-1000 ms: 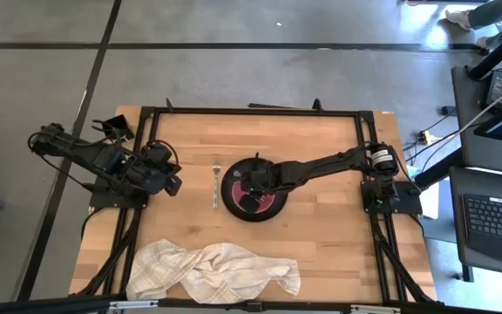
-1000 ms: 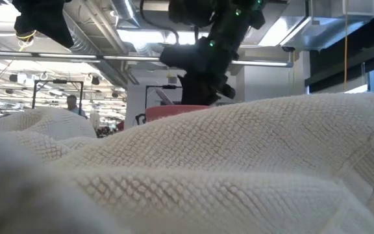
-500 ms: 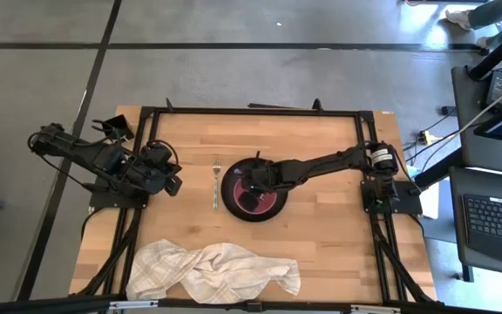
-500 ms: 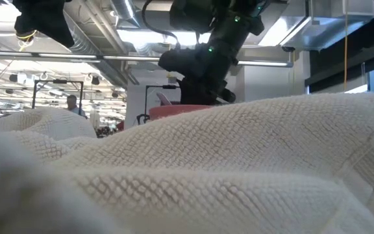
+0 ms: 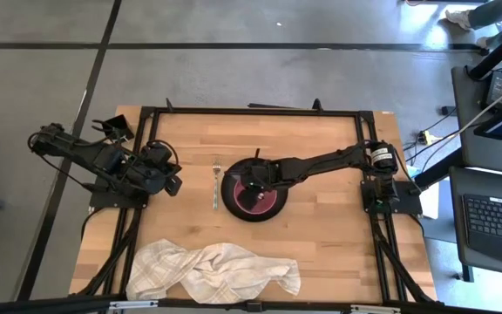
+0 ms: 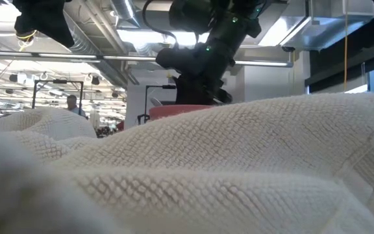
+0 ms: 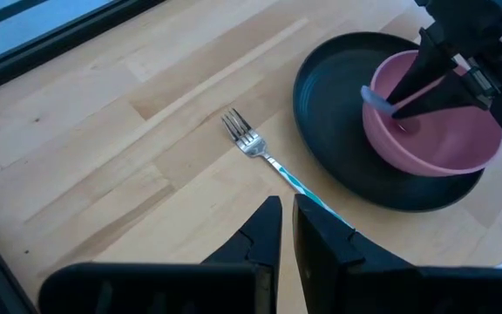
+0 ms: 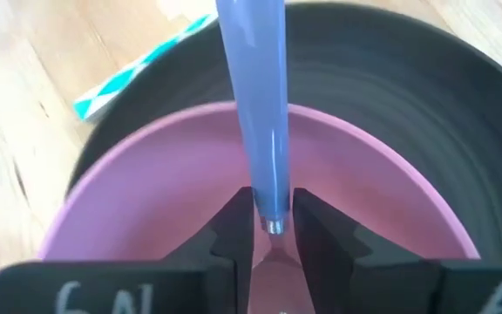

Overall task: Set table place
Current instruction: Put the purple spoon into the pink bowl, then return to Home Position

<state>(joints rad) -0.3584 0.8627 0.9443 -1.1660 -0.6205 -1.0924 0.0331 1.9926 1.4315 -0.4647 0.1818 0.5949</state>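
The table (image 5: 321, 222) is a light-wood top inside a thin black frame. Along its near edge lies a crumpled white cloth (image 5: 214, 269) (in the low view it fills roughly the lower half of the picture). Near the middle of the table sits the black plate (image 5: 270, 208), and inside it stands the pink bowl (image 7: 438, 144), both upright and centred one in the other.

The right arm reaches in from the table's right side, and the right gripper (image 8: 265, 228) hangs over the bowl, its two dark fingers (image 8: 234, 228) opening around the spoon (image 8: 255, 105). The spoon's bluish-purple handle points up and away from the fingers, while its metal end dips toward the bowl's floor; whether it touches the bottom cannot be told. The left wrist view shows the same spoon slanting across the bowl's inside.

The left gripper (image 7: 281, 228) waits at the table's left edge, well apart from the plate, its fingers drawn nearly together and holding nothing.

The fork (image 5: 215, 181) lies flat on the wood just left of the plate (tines pointing to the far edge), close beside the rim.
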